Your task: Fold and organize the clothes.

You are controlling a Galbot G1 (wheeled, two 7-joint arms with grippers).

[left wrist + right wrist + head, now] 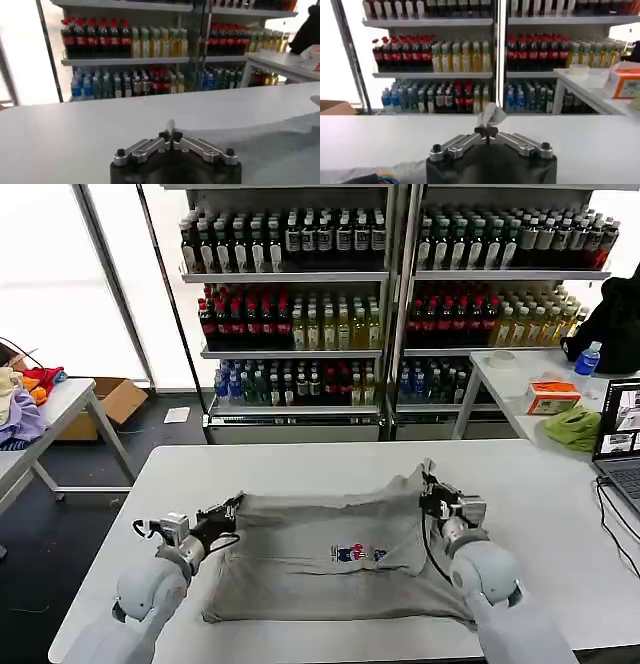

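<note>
T-shirt (320,559), light grey with a small multicoloured chest print (358,554), lies spread on the white table (540,484) between the two grippers, its nearer hem flat and its two far corners lifted off the surface. Left gripper (232,506) is clamped on the far left corner of the T-shirt; in the left wrist view the fingers (170,136) are pressed together with a thin strip of grey fabric pinched upright between them, and the rest of the garment trails away across the tabletop beside the gripper. Right gripper (432,482) is clamped on the far right corner; in the right wrist view its fingers (486,131) meet on a small bunched tuft of grey cloth that stands up above the tips. From the right gripper the fabric rises into a raised peak and slopes down toward the chest print. Beyond both grippers stand shelves of bottled drinks (300,314). To the outer side of the right gripper, well apart, a side table (520,379) carries a lime-green cloth (573,427) and an orange box (552,396).
</note>
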